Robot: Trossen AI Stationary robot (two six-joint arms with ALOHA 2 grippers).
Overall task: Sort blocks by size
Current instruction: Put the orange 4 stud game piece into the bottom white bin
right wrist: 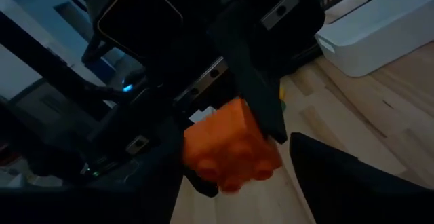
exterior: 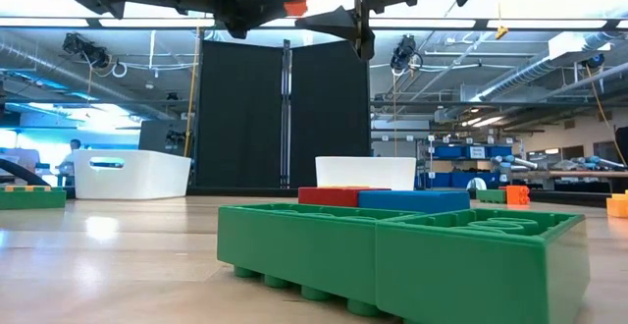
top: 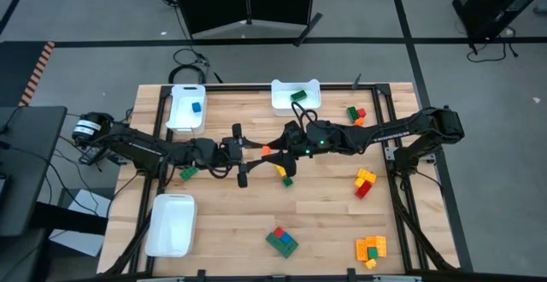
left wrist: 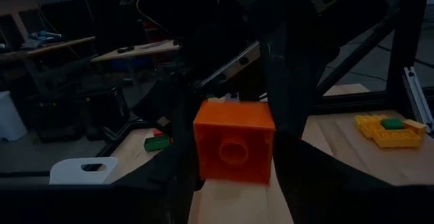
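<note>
We've got both arms meeting mid-frame in the high view, above the table centre. Our left gripper point(left wrist: 234, 153) is clamped on a small orange block point(left wrist: 234, 141). Our right gripper point(right wrist: 271, 149) sits right up against it, fingers apart. Other blocks point(top: 280, 241) lie scattered toward the lower right.

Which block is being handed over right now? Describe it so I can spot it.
Look above the middle of the wooden table, where the two arms meet. Between the left gripper and the right gripper sits one small orange block, the only block off the table.
</note>
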